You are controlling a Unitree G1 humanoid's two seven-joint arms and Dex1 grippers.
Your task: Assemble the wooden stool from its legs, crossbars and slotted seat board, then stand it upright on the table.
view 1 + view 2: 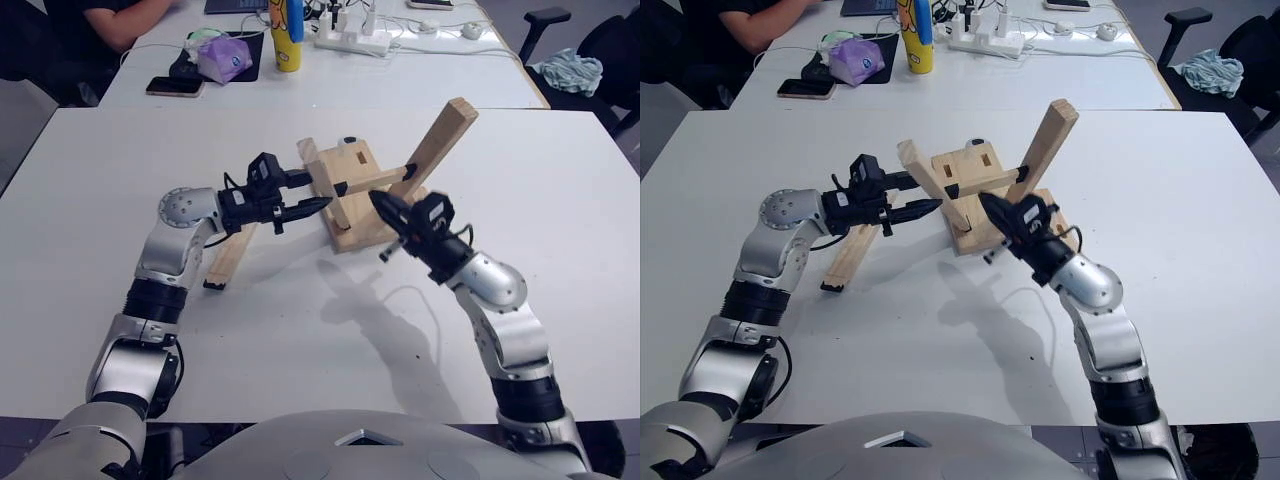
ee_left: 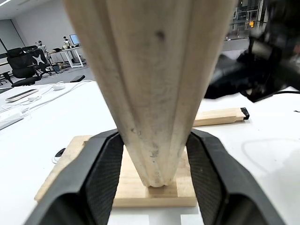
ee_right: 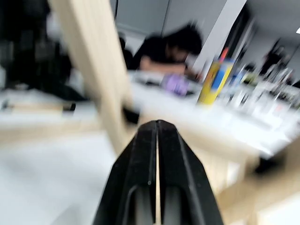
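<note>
Leg (image 2: pixel 154 93) sits pinched in the left end effector (image 1: pixel 318 198); right end effector (image 1: pixel 380 205) pressed together, empty, just beside it. Looks like stiff, light, smooth wood, so grip the flat faces.

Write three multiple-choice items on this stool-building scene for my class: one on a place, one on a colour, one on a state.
1. Where does the loose leg lie?
A on the white table; B on the seat board; C on the far desk.
2. What colour is the body of the bottle?
A red; B yellow; C green.
3. How is the right gripper?
A wide open; B shut on a crossbar; C shut, empty.

Key: 1 A, it lies flat on the tabletop; 2 B, yellow beneath a blue cap; 3 C, the right wrist view shows it closed on nothing.
</note>
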